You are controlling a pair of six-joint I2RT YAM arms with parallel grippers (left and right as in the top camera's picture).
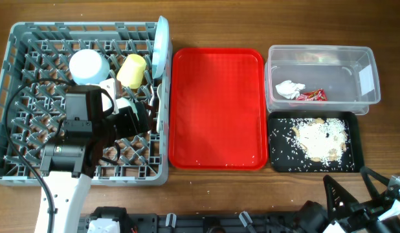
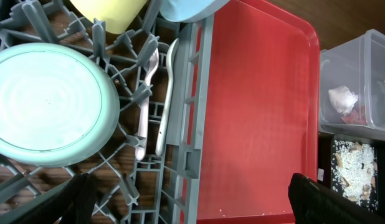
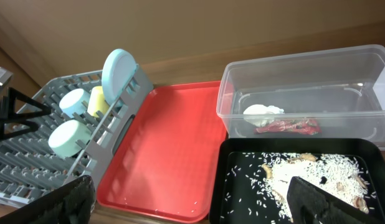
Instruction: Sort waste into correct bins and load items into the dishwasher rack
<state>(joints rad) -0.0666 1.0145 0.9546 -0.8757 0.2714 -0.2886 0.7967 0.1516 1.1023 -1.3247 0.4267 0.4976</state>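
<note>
Your left claw hangs jaws apart and empty over the rack at nine o'clock; fork and spoon lie side by side beneath it, a bowl at their nine. Your right claw, also apart, hovers empty at five o'clock by the black tray holding the rice scraps. The napkin and wrapper sit in the tub at two. Sorting and loading look done: lift your left arm straight up, clear of the pegs.
</note>
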